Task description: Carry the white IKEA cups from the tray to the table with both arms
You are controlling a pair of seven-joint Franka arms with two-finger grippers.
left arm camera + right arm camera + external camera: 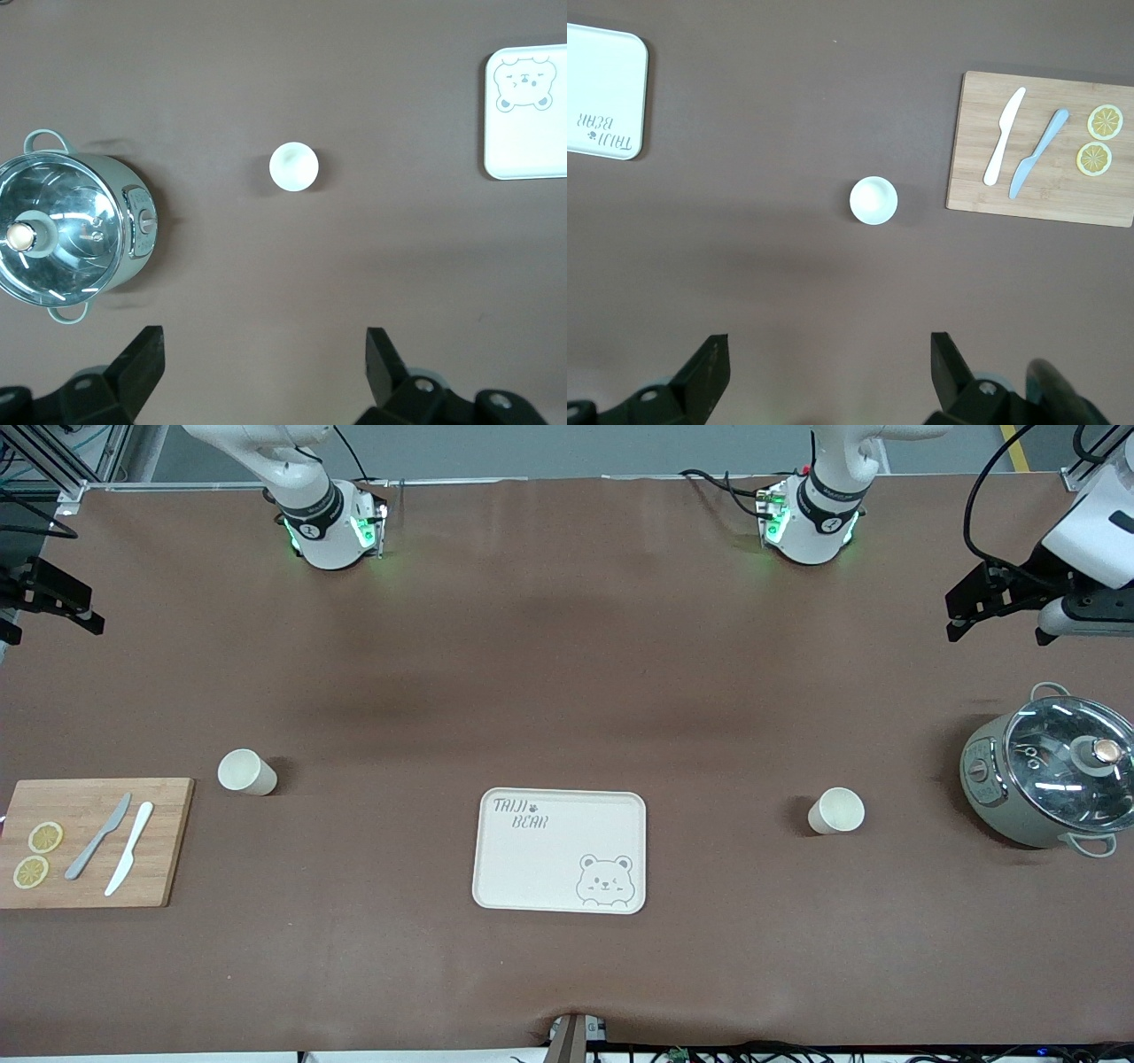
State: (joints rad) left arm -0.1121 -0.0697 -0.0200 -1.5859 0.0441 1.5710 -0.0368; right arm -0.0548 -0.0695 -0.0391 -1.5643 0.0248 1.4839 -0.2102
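Observation:
Two white cups stand upright on the brown table. One cup [247, 771] is beside the cutting board toward the right arm's end and shows in the right wrist view [873, 200]. The other cup [835, 810] stands between the tray and the pot toward the left arm's end and shows in the left wrist view [293, 166]. My left gripper [955, 615] hangs high over the table's left-arm end, open and empty [264, 354]. My right gripper [89, 615] hangs high over the right-arm end, open and empty [830, 354].
A cream bear-printed tray [561, 850] lies mid-table between the cups. A wooden cutting board [93, 841] holds two knives and two lemon slices. A grey pot with a glass lid [1050, 775] stands at the left arm's end.

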